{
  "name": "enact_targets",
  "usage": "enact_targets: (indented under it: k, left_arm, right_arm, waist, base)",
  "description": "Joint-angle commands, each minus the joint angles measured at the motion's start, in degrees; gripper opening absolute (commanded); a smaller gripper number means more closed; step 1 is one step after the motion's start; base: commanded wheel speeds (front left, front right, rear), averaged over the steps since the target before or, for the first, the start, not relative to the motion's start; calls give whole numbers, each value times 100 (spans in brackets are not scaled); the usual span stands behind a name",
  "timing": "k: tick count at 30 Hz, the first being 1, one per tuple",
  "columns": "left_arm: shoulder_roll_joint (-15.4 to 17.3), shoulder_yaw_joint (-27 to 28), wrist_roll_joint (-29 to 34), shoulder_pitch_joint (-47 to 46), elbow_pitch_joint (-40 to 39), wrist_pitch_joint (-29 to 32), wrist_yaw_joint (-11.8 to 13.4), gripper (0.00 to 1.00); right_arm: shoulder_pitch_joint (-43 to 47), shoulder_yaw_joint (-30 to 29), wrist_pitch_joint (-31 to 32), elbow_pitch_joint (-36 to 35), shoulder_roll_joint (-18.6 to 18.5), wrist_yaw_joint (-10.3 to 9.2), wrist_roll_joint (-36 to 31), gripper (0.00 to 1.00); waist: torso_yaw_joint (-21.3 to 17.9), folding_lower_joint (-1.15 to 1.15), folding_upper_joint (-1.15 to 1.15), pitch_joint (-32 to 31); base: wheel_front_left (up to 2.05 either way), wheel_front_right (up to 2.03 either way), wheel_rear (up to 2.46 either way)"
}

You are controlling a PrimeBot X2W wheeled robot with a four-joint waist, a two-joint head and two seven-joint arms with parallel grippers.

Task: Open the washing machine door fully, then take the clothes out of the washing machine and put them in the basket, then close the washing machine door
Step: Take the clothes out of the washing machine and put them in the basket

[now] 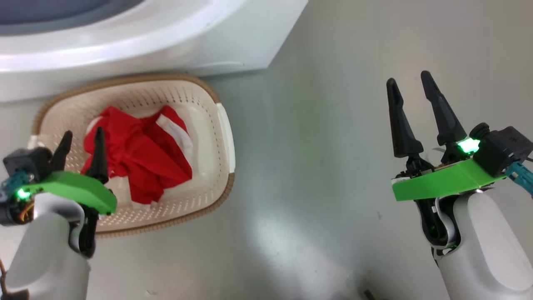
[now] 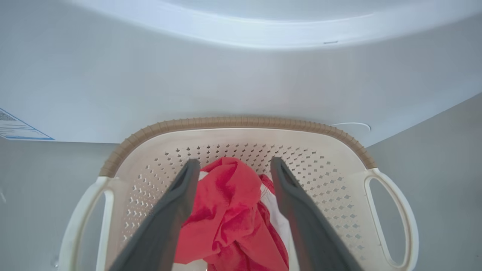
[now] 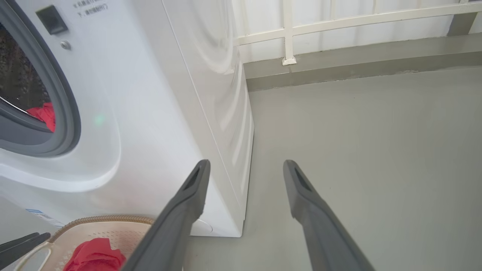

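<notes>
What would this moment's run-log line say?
left gripper open above basket; clothes in basket; red cloth in washing machine; right gripper open, empty

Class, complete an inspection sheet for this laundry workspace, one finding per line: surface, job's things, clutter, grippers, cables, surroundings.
Surface: smooth grey floor, glossy with reflections.
Job's things: basket stands on the floor against the washing machine; red clothes lie crumpled inside it; another red garment lies in the drum, whose opening is uncovered.
Clutter: nothing seen.
Grippers: left gripper open above the basket, holding nothing; right gripper open over bare floor.
Cables: thin coloured wires at the left wrist.
Surroundings: white railing above a grey kerb.
</notes>
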Motion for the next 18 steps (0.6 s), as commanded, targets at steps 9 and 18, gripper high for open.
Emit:
enact_targets:
  k: [9, 18]
  left_arm:
    - [-87, 619, 226, 1129, -1262, -29, 5, 100]
    - [-316, 862, 543, 2049, -2446, -29, 5, 100]
  right_arm:
    - [540, 49, -37, 130, -23, 35, -99, 100]
    - [1046, 24, -37, 271, -231, 35, -21, 100]
  waist:
    - [243, 0, -1, -1232]
    - [372, 0, -1, -2084]
  base:
    - [0, 0, 0]
    - [0, 0, 0]
